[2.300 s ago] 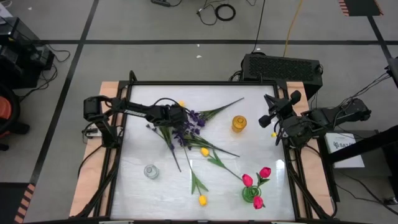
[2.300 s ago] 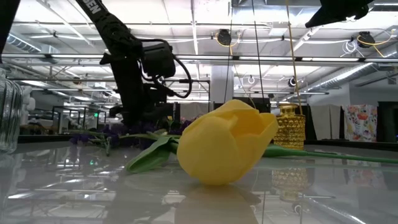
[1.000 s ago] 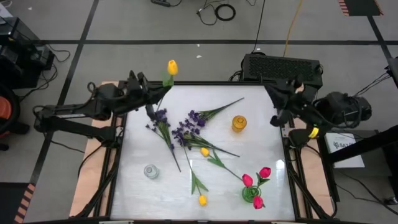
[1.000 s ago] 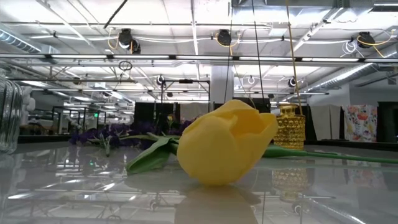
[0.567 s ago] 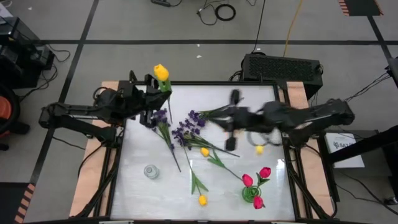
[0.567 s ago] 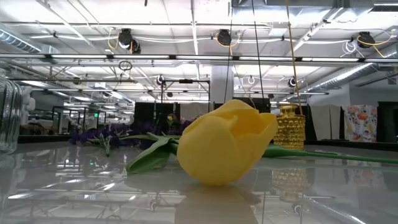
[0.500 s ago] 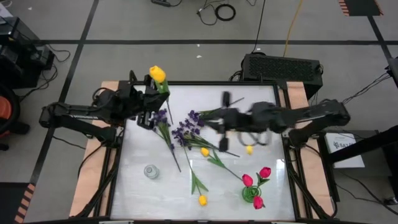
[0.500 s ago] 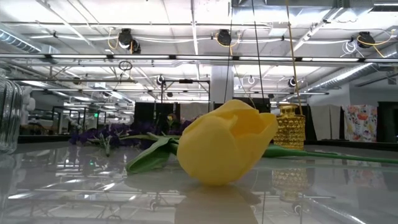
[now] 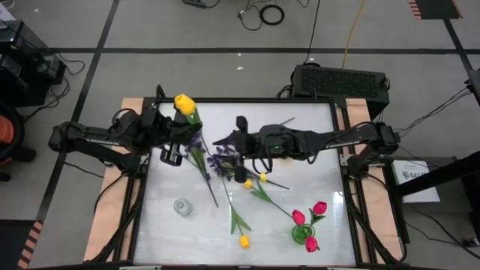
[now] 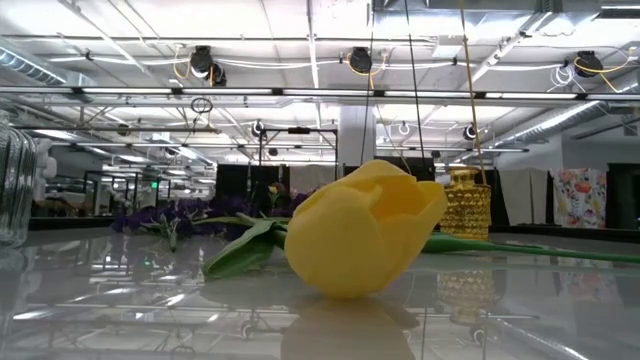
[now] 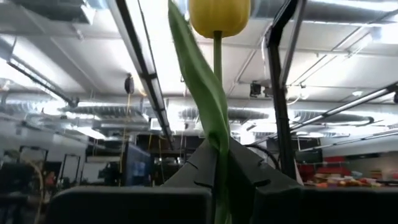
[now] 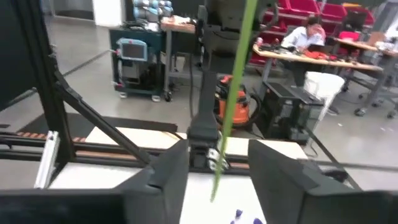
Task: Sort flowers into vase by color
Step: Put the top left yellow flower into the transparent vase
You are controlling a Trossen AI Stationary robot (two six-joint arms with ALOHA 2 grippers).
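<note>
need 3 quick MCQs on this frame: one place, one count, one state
1. Where are the pink tulips?
A. In the clear glass vase
B. At the green vase
C. Loose at mid-table

2. How many pink tulips show?
A. One
B. Five
C. Three

3. What is the left tool doing?
A. Shut on a yellow tulip's stem, bloom up
B. Open and empty
C. Shut on a purple sprig

Key: 1 B, the pink tulips cluster at the green vase near the table's right front corner. 2 C, three pink heads show in the high view. 3 A, the left tool grips the yellow tulip; the right tool is open over mid-table.
</note>
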